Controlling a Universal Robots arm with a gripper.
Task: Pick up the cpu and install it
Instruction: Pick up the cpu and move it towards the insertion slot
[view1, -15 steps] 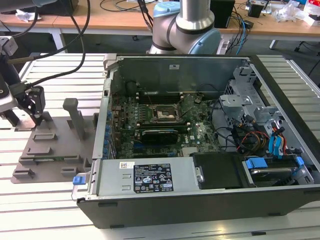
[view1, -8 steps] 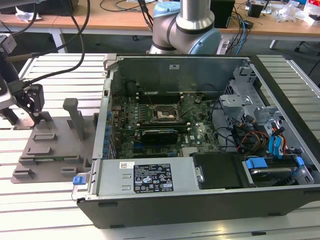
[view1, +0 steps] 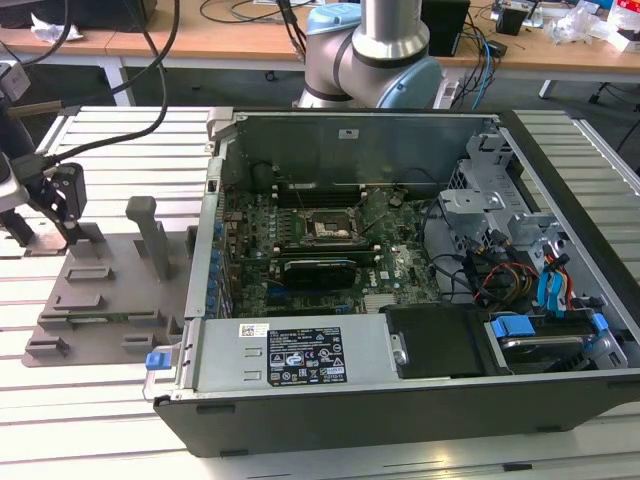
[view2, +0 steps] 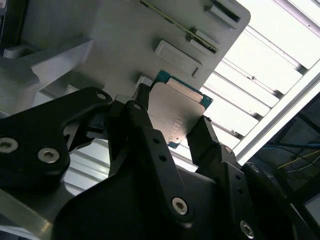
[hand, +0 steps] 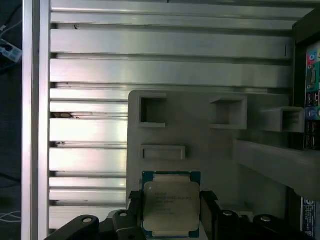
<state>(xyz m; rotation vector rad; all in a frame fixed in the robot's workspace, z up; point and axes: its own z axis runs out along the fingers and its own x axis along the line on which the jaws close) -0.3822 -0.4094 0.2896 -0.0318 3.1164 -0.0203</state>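
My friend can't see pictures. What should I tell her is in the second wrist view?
A small square cpu with a shiny silver top and a bluish-green rim is held in the air by the black gripper, at the edge of a pale grey fixture tray. A bright ribbed metal tabletop shows beyond the tray.

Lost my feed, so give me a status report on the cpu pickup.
End effector shut on cpu, at fixture tray. Socket empty. No obstruction seen.
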